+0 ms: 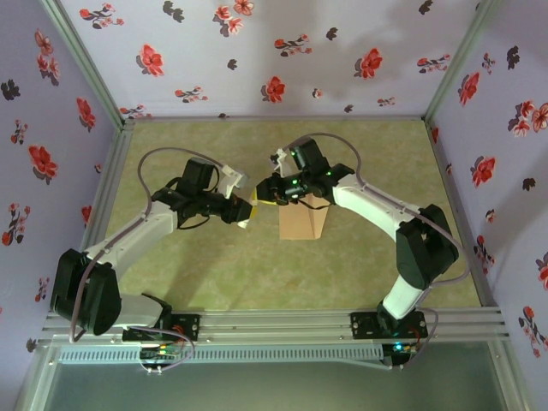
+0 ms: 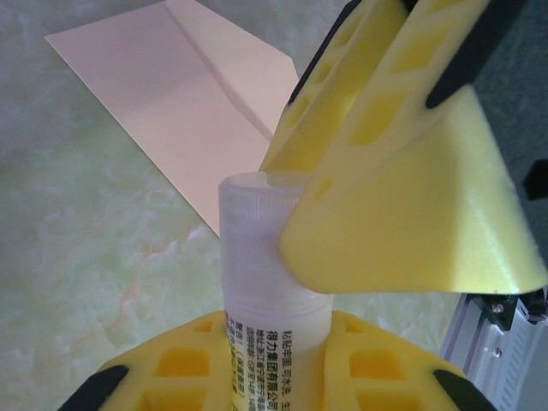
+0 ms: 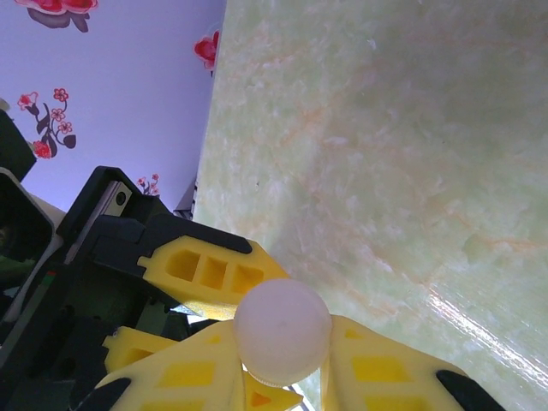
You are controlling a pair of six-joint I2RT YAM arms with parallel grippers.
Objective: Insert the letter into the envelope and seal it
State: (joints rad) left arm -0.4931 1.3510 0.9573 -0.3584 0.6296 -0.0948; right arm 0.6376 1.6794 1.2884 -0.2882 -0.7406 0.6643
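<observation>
Green marbled worktop [image 1: 214, 274] in a flowery booth, envelope [image 1: 301, 221] lying flat mid-worktop, left jaws clamped on the glue stick [image 2: 270, 300], right jaws pinching its cap [image 3: 281, 330], so I'd pull straight along the stick, not sideways.

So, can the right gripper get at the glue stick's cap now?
Probably yes: the left gripper holds the glue stick by its body, leaving the cap free, and the right gripper has a finger on each side of it.
</observation>
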